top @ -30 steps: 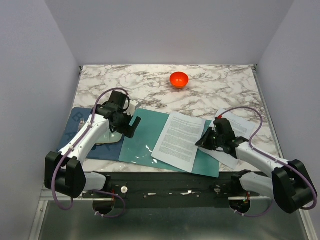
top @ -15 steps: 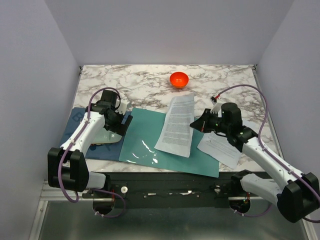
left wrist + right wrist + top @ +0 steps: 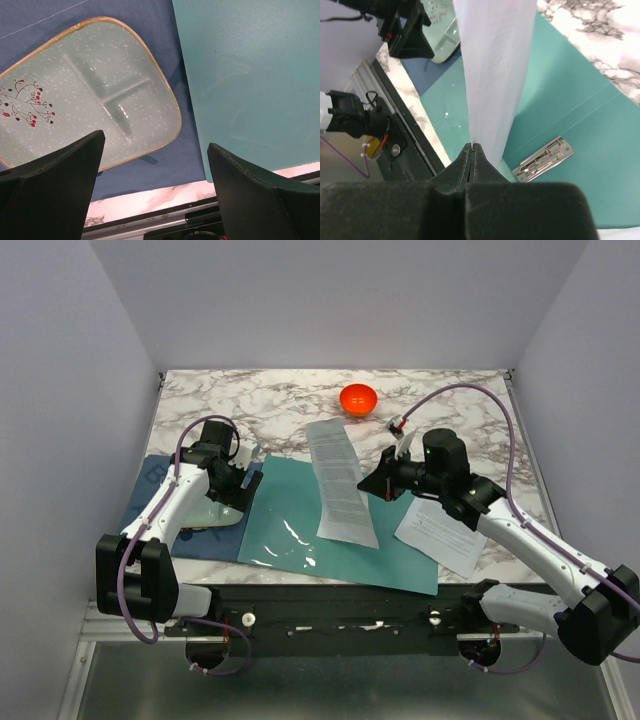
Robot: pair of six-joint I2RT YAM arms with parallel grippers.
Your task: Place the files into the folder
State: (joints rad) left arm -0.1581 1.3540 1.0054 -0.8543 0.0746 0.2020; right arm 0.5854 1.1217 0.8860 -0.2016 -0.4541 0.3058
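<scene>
The teal folder (image 3: 300, 525) lies open at the table's front middle, its metal clip (image 3: 544, 159) showing in the right wrist view. My right gripper (image 3: 368, 487) is shut on the edge of a printed paper sheet (image 3: 340, 483), lifted and tilted above the folder; the sheet (image 3: 492, 75) hangs from the shut fingertips (image 3: 474, 148). A second printed sheet (image 3: 443, 532) lies flat to the right, partly on the folder's right edge. My left gripper (image 3: 245, 490) is open and empty, hovering over the folder's left edge (image 3: 250, 75) and the mint plate (image 3: 90, 95).
An orange bowl (image 3: 358, 399) sits at the back middle. A dark blue mat (image 3: 150, 505) with the pale mint divided plate (image 3: 215, 512) lies at the front left. The table's front edge and metal rail run under both arms.
My right gripper has lifted the paper sheet off the folder and swung it left and back, tilting it upright. My left gripper drew back slightly to the folder's left edge.
</scene>
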